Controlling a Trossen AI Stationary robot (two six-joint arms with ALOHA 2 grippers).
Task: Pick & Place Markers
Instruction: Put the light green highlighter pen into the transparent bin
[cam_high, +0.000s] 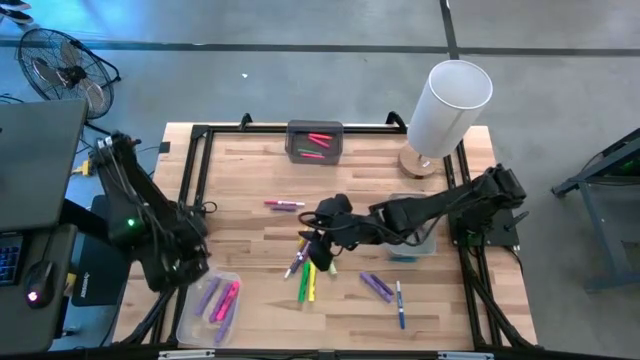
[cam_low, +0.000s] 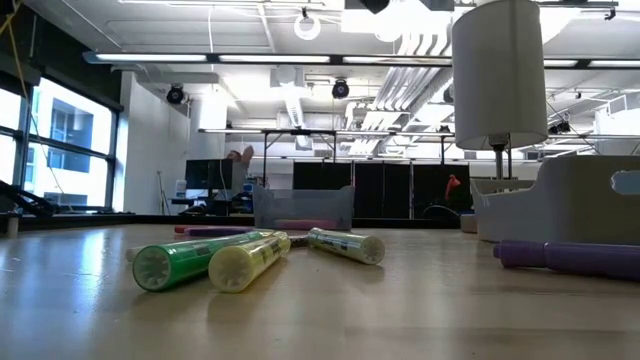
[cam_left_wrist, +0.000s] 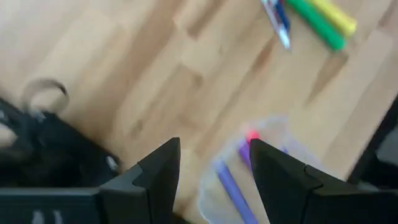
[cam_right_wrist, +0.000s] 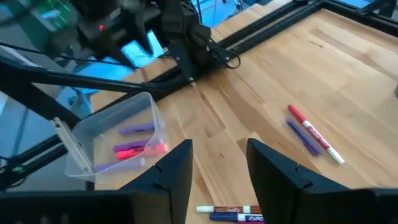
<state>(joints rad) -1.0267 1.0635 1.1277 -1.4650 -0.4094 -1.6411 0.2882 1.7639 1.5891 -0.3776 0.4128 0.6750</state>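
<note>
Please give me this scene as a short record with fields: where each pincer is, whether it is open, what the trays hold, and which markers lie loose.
left pincer: open, empty, above the clear tray
right pincer: open, empty, over the table's middle, near the loose cluster
clear tray contents: purple and pink markers
grey tray: at the far edge, holds red and green markers
loose markers: green and yellow pair, pink-purple marker, purple marker, blue pen
lamp: white shade, far right corner

Both arms are matte black with looping black cables; the left arm (cam_high: 150, 235) seemingly carries a green light.
</note>
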